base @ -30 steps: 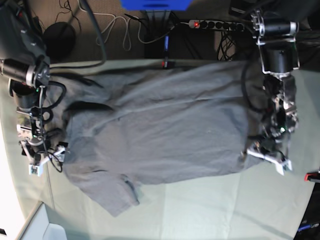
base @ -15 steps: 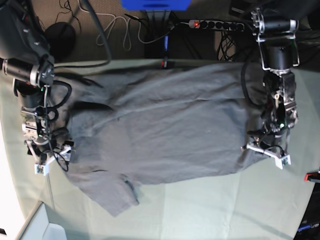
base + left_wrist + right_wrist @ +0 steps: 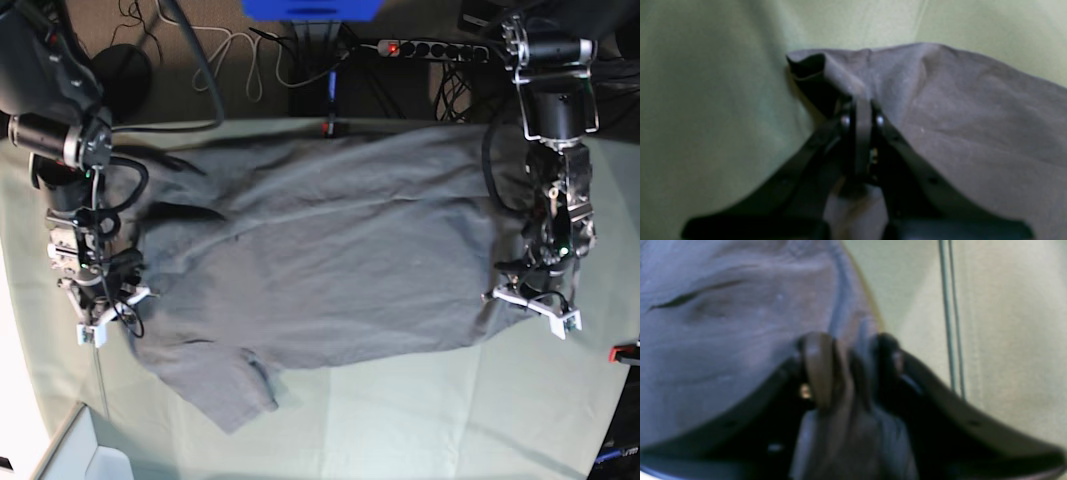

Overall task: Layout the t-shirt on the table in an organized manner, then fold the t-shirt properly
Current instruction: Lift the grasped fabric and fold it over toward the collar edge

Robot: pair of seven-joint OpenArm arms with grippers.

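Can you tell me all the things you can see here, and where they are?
t-shirt: one, grey, spread across the middle of the table, one sleeve pointing to the near edge.
table: one, covered in pale green cloth, under the shirt.
red clamp: one, red, at the table's right edge in the base view.
power strip: one, dark with a red light, on the floor behind the table.
cables: several, white and black, on the floor behind the table.
blue box: one, blue, top edge of the base view.
left gripper: one, black, shut on the shirt's hem corner.
right gripper: one, black, closing around the shirt's edge.
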